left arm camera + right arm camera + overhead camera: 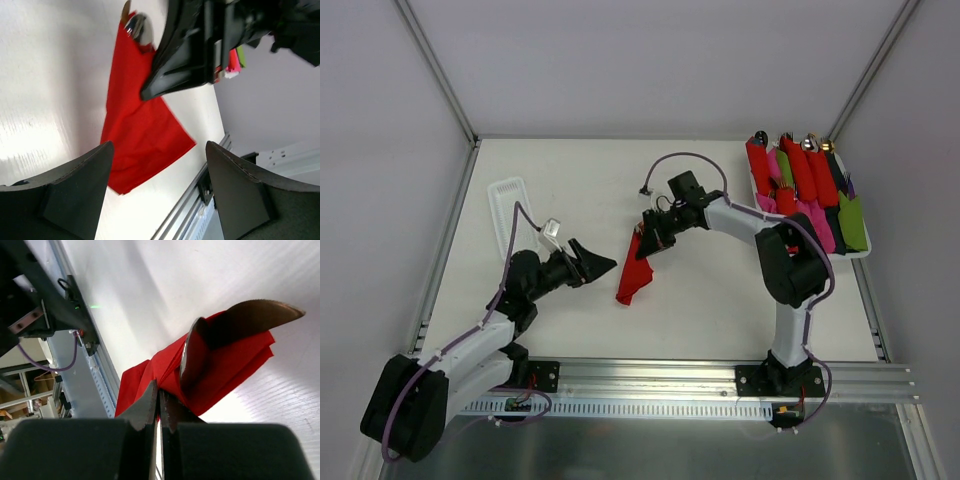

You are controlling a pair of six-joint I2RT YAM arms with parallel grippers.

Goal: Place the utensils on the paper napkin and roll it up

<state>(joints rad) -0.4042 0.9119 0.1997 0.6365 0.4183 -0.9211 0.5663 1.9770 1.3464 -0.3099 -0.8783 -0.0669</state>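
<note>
The paper napkin (633, 275) is a bright red sheet, partly folded over, with its lower end held up off the white table. My right gripper (645, 240) is shut on a bunched fold at its upper end; in the right wrist view the closed tips (160, 390) pinch the red paper (230, 365). A shiny spoon head (235, 320) of the utensils sticks out of the fold and also shows in the left wrist view (136, 25). Another utensil sticks out of the paper beside it. My left gripper (595, 265) stands open just left of the napkin (140, 115), with nothing between its fingers (75, 190).
A white tray (860, 250) at the back right holds several red, pink and green rolled bundles. A clear plastic container (510, 205) lies at the back left. An aluminium rail (670, 375) runs along the near edge, and enclosure walls stand on both sides.
</note>
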